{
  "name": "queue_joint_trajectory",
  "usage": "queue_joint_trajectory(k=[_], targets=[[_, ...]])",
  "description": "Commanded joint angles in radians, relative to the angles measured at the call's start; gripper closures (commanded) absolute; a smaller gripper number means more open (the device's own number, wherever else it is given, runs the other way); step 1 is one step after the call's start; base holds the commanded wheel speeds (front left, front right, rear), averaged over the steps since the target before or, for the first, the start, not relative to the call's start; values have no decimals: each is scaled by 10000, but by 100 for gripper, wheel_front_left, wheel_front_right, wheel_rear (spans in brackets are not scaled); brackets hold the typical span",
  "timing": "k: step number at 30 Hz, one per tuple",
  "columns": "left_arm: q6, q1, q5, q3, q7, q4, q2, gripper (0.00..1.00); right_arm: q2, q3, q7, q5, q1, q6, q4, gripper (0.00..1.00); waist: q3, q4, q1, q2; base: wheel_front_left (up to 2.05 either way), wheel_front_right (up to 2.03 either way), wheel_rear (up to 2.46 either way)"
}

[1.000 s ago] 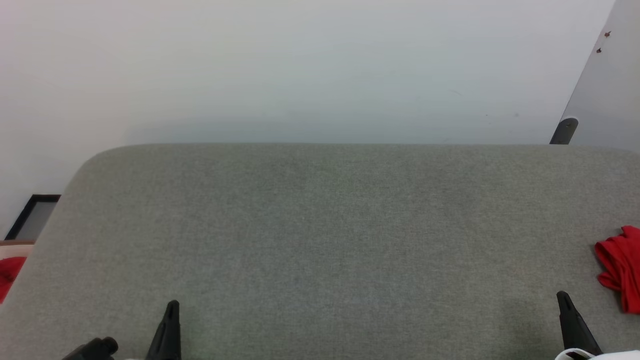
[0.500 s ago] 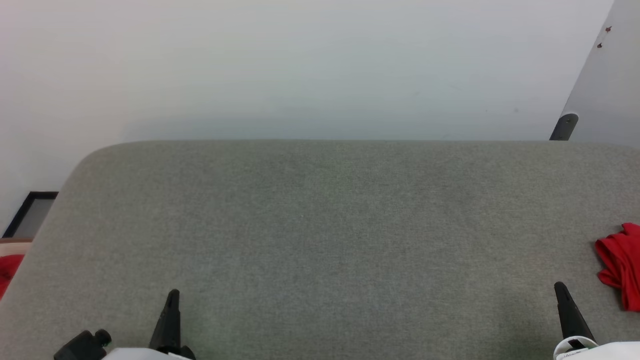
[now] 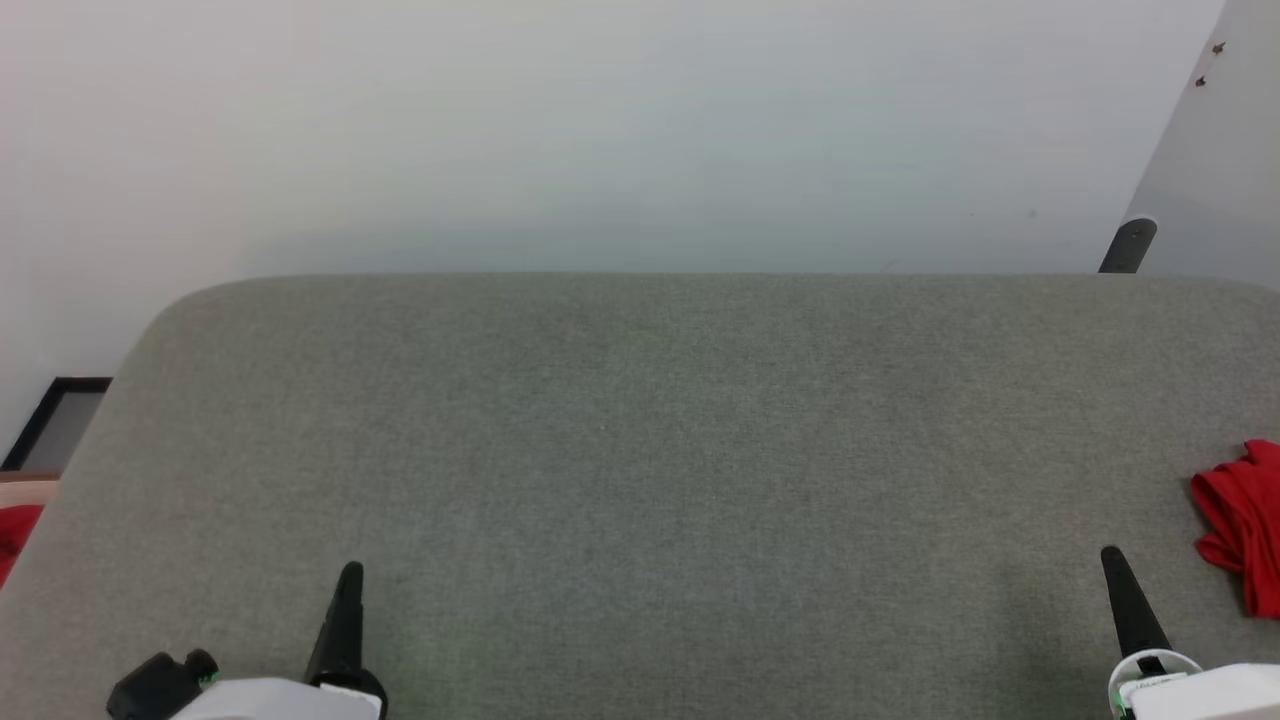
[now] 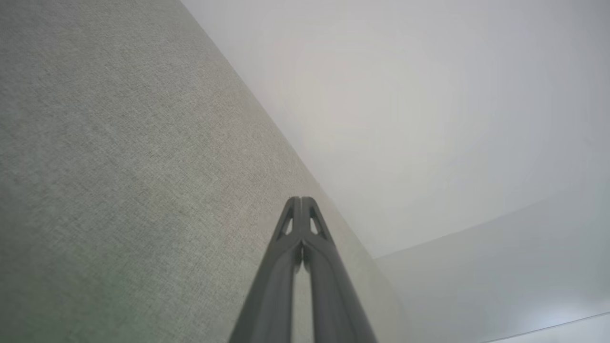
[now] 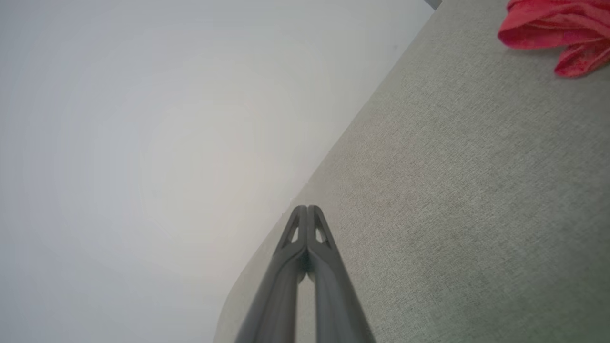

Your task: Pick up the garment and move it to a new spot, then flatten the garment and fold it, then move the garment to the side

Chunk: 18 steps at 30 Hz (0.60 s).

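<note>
Red garment (image 3: pixel 1240 520) lies bunched on the grey tabletop (image 3: pixel 640 450)

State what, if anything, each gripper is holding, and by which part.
Nothing is held. The left gripper and right gripper are shut with nothing between their fingers. The garment lies crumpled on the grey surface, apart from the right gripper.

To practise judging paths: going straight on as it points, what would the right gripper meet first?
For the right gripper the way looks free over the table; probably the wall first. The garment sits further right.
</note>
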Motion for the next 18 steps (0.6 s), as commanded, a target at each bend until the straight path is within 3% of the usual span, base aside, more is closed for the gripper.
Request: queue_joint_trajectory(k=[1,18], targets=[[-28,-234,-221,52,52,-77,25,100,-8,-44,27,244,-222,4,-61,100,8,-2,0,0,0,0,0],[-35,-509,-1862,140,505,-44,-79,100,156,-127,357,1658,-558,4,129,100,138,-38,0,0,0,0,0]])
